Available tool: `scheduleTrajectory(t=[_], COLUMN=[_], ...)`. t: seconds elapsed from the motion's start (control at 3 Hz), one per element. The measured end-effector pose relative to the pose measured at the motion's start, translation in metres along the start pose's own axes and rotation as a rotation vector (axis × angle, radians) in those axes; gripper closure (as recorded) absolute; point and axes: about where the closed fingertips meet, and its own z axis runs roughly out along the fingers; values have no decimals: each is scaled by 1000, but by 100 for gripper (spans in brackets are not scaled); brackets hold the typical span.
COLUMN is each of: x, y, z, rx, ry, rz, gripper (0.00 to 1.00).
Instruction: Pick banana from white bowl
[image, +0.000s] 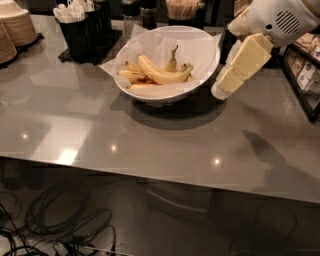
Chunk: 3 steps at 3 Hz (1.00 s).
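The white bowl (165, 96) stands on the grey table at the back centre, lined with white paper. The banana (160, 74), long, plump and clean yellow, lies across the middle of the bowl with its stem end to the right. Thinner, smaller bananas (131, 77) lie beside and behind it. My gripper (223, 87), cream coloured under a white wrist, hangs tilted down and to the left. It is just outside the bowl's right rim, well above the table, and holds nothing.
Stacked tan paper bowls (15, 27) stand at the back left. A black caddy with white packets (82, 25), dark bottles (141, 11) and a holder of wooden sticks (182, 9) line the back. A rack (306, 60) stands at the right. Cables (60, 225) lie under the table.
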Motion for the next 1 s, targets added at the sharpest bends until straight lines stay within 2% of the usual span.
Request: scheduleTrajectory(t=[0.33, 1.0], x=[1, -53], y=[-3, -44], z=[6, 82], rx=[25, 54], ry=[-23, -128], rz=[34, 55], gripper=[0, 0])
